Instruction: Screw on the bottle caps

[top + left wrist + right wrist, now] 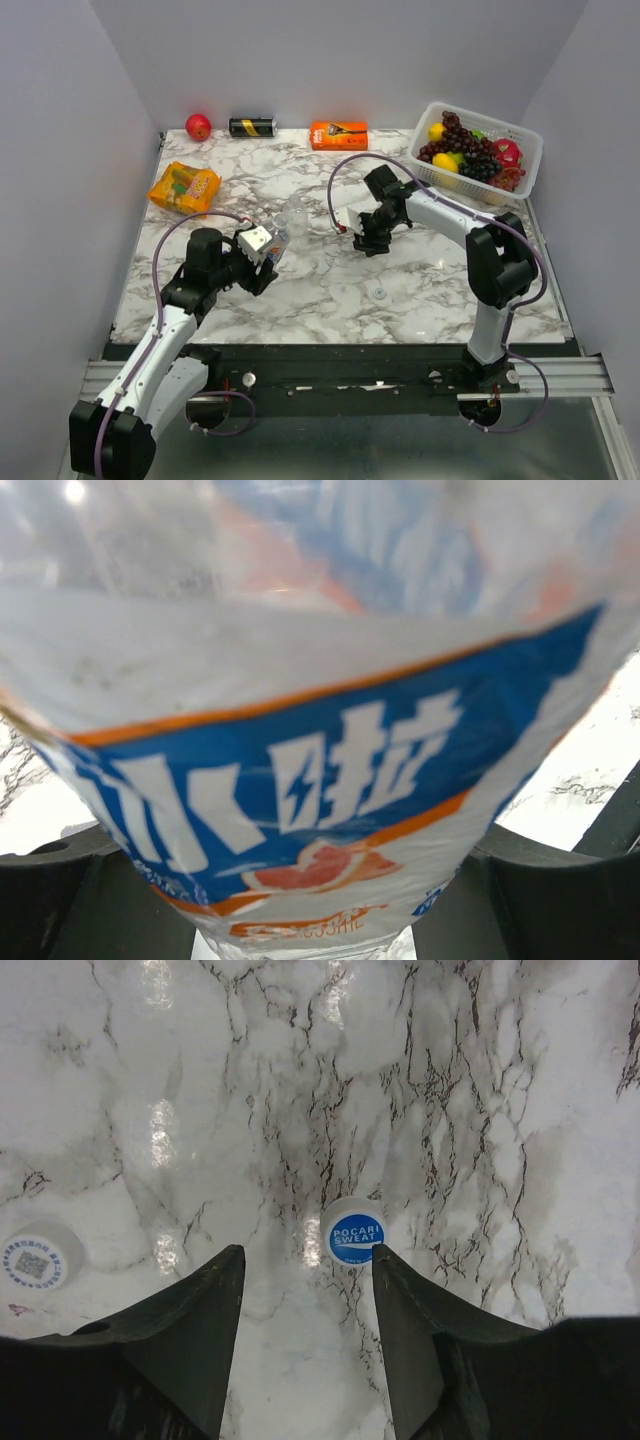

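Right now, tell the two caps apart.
The blue cap has a blue top reading POCARI SWEAT; the white cap bears a small square print. The blue cap lies just ahead of the right gripper; the white cap sits well aside. Both lie flat on the table.

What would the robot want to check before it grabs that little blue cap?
1. Left gripper has the bottle: ok, shut on it.
2. Bottle mouth bare and facing up: cannot tell.
3. Right gripper ready: ok, jaws apart, nothing in them.
4. Blue cap between the jaws: not ok, it lies just ahead of them, off-centre.
5. Blue cap printed side up: ok.
6. White cap out of the way: ok, well off to one side.
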